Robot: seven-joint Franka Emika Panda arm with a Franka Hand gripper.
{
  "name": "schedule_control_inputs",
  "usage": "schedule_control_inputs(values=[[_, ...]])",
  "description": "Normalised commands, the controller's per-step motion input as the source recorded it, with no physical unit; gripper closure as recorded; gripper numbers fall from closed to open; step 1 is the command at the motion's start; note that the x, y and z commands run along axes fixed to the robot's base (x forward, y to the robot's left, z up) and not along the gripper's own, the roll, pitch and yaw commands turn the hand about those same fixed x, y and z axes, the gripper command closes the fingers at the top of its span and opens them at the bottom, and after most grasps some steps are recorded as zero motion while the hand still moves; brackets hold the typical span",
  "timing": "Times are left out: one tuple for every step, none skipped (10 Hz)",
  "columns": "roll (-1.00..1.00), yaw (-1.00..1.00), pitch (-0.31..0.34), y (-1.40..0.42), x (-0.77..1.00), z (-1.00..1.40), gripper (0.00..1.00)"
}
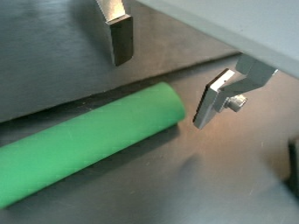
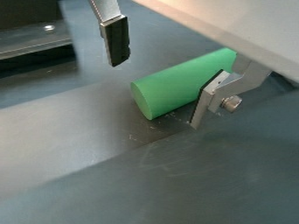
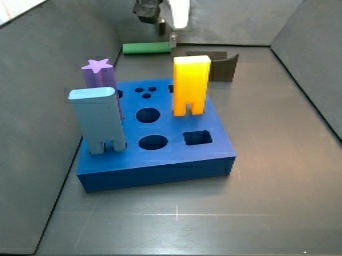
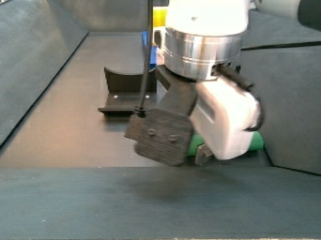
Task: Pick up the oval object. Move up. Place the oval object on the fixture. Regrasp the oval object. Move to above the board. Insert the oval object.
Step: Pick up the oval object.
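Plain bright green on the oval object, lying on a dark grey floor. Silver plates with dark pads on the claw just above that rod. Bright blue on the board, carrying a yellow forked block, a grey-blue rectangular block and a purple star. Dark brown-black on the fixture.

We note the green rod: smooth matt plastic, no grain. Gripper above it; its fingers are brushed silver metal plates with dull black pads. Floor: dark metal sheet, faint scratches, soft sheen. Blue board looks matt plastic; arm housing glossy white.
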Motion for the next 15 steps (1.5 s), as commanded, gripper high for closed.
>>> schedule_control_inputs(values=[[-0.11,-0.89,-0.296,-0.1,-0.05,-0.52,0.0],[-0.12,-0.88,-0.286,-0.11,-0.07,-0.53,0.0],[-0.12,-0.88,-0.253,-0.09,-0.09,-0.6,0.0],[-0.13,-0.83,-0.186,-0.03,0.0,-0.69,0.0],[-0.13,-0.76,-0.173,0.0,0.0,-0.71,0.0],[-0.27,-0.22,-0.187,0.0,0.01,-0.49,0.0],[0.05,0.0,0.094,-0.11,0.11,-0.02,0.0],[0.01,0.0,0.021,0.0,0.01,0.0,0.0],[0.0,0.0,0.0,0.0,0.0,0.0,0.0],[0.0,0.0,0.0,0.0,0.0,0.0,1.0],[0.0,0.0,0.0,0.0,0.0,0.0,1.0],[0.0,0.0,0.0,0.0,0.0,0.0,1.0],[0.0,0.0,0.0,0.0,0.0,0.0,1.0],[0.0,0.0,0.0,0.0,0.0,0.0,1.0],[0.0,0.0,0.0,0.0,0.0,0.0,1.0]])
